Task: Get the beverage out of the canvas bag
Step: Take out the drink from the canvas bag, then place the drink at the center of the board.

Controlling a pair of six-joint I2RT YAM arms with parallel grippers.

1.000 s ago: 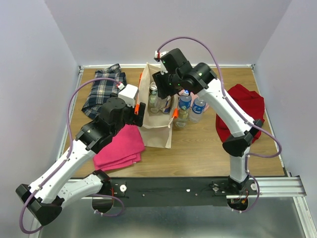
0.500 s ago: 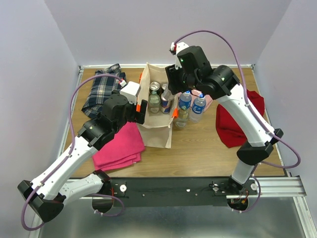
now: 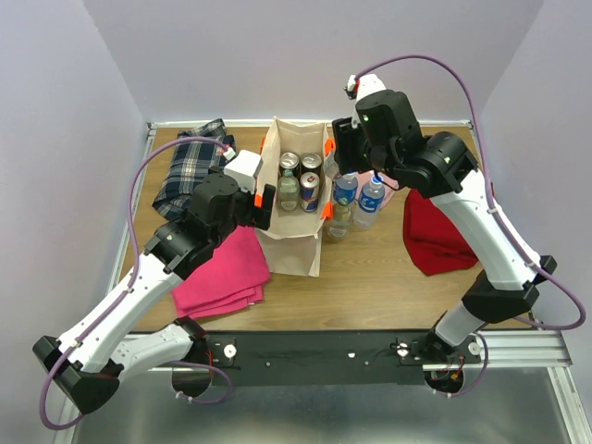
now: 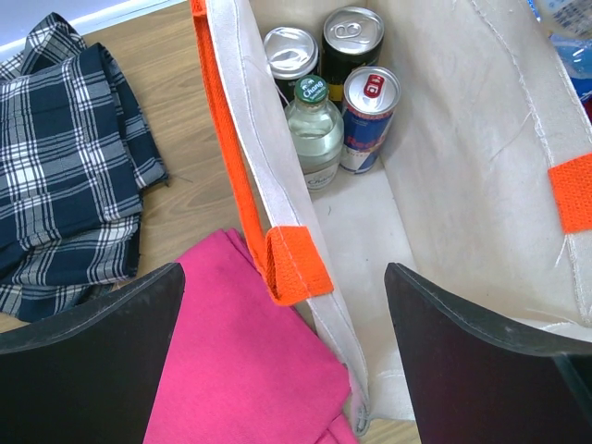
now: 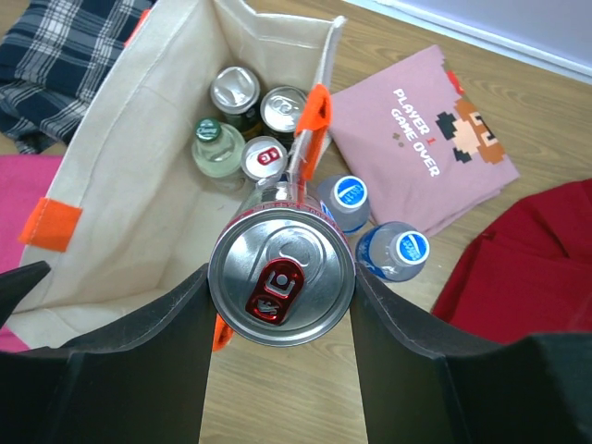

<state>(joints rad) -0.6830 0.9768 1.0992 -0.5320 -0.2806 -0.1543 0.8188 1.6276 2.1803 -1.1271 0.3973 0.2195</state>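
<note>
The beige canvas bag point(image 3: 294, 242) with orange handles stands open mid-table. It holds two silver-topped cans point(image 4: 289, 50), a Red Bull can point(image 4: 370, 113) and a green-capped glass bottle point(image 4: 314, 129). My right gripper point(image 5: 280, 310) is shut on a silver can with a red tab point(image 5: 280, 276). It holds the can in the air above the bag's right wall point(image 5: 314, 139). In the top view the right gripper point(image 3: 339, 159) hides part of this can. My left gripper point(image 4: 282, 310) is open and straddles the bag's left wall and its orange handle point(image 4: 291, 264).
Two blue-capped water bottles point(image 5: 350, 194) point(image 5: 404, 248) stand just right of the bag. A pink printed T-shirt point(image 5: 416, 129) and a red cloth point(image 3: 444, 231) lie to the right. A folded pink cloth point(image 3: 222, 277) and a plaid cloth point(image 3: 194, 171) lie to the left.
My right gripper has risen out of the bag with the can and moved right, from over the bag's inside to over its right wall. The left arm has barely moved.
</note>
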